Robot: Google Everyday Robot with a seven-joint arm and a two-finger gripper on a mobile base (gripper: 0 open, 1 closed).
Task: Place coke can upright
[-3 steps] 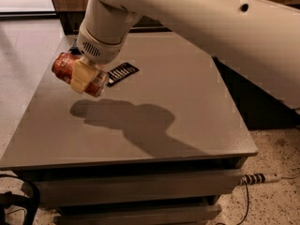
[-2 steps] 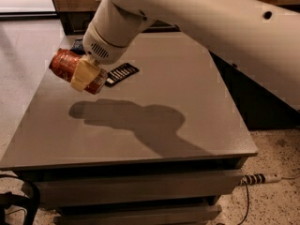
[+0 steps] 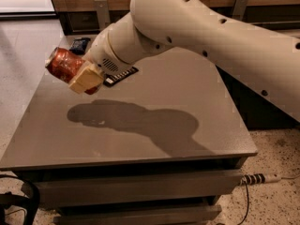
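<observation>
The coke can [image 3: 63, 64] is red-orange with a silver rim, held tilted in the air above the left part of the grey table [image 3: 187, 107]. My gripper [image 3: 80, 75] is shut on the can; one cream-coloured finger pad [image 3: 86, 78] lies across its near side. The can's silver end points up and to the left. The gripper's shadow falls on the table below.
A flat black bar-like packet [image 3: 121, 77] lies on the table just behind the gripper. A small dark blue wrapper [image 3: 79, 45] lies at the table's far left corner. A power strip [image 3: 259, 178] and cables lie on the floor at right.
The arm has swung so the gripper and can sit slightly further left and higher, with the can tipped more towards upright.
</observation>
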